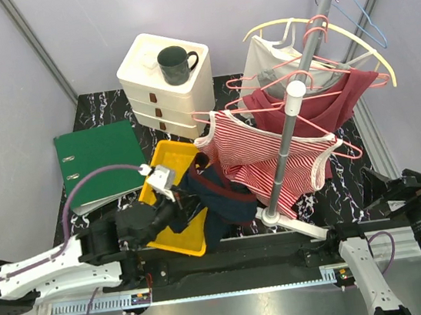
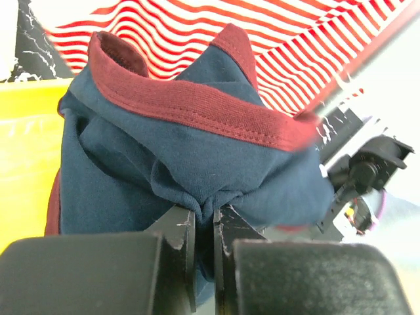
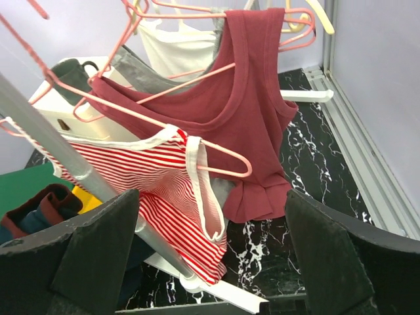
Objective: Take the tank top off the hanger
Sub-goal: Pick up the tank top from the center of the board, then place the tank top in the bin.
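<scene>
Black marble tabletop (image 1: pixel 97 110), left fingers (image 2: pixel 178 239) pinching navy tank top (image 2: pixel 184 164), right fingers (image 3: pixel 98 262) spread

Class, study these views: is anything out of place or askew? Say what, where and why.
The navy top hangs crumpled above the edge of the yellow bin, pinched in the shut left gripper. The striped top seems to hang crooked, one strap drooping off its pink hanger.

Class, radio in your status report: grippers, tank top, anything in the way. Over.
Left gripper shut on navy tank top. Right gripper open, empty. Striped top hangs just behind.
</scene>
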Robot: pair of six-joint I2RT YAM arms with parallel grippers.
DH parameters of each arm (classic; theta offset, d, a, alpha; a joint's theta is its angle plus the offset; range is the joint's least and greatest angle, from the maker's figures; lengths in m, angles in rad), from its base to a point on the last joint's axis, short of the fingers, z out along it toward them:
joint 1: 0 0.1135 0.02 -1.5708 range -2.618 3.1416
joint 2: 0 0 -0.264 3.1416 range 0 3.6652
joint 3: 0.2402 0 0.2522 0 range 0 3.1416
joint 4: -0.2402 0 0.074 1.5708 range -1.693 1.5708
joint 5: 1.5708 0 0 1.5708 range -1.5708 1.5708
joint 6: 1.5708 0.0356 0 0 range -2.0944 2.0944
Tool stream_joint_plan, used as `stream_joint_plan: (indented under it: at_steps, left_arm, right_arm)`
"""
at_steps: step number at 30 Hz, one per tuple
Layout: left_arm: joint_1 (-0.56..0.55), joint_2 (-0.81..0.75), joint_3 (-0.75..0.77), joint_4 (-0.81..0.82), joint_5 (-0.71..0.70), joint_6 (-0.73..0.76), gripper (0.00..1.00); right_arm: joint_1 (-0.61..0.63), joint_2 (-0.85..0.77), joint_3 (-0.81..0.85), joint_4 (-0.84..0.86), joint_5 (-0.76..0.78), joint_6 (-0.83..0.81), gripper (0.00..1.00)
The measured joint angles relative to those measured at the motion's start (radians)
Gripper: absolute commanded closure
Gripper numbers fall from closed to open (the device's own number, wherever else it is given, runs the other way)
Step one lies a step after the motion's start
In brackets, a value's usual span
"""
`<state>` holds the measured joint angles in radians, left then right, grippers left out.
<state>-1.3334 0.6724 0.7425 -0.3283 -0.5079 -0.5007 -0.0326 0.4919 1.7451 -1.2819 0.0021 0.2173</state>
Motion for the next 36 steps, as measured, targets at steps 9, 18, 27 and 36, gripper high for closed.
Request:
stream_joint_plan:
  at_steps: [9,18,27,36]
  left_arm:
    - [0.000,-0.264,0.051,-0.261,0.036,-0.021,1.00]
    - [0.000,-0.127,0.536,-0.510,-0.175,0.108,1.00]
    - [0.000,-0.098,0.435,-0.492,-0.230,0.139,1.00]
    - [0.472,0.017,0.122,-0.394,0.024,0.090,1.00]
  right_arm:
    - [0.000,0.000,0.032,-0.003,-0.039,0.001,0.00]
    - [0.000,-0.022,-0.045,0.006,-0.066,0.008,0.00]
    - [0.000,-0.026,-0.069,0.087,-0.076,0.014,0.00]
    - [0.000,-0.032,-0.098,0.140,-0.076,0.002,0.00]
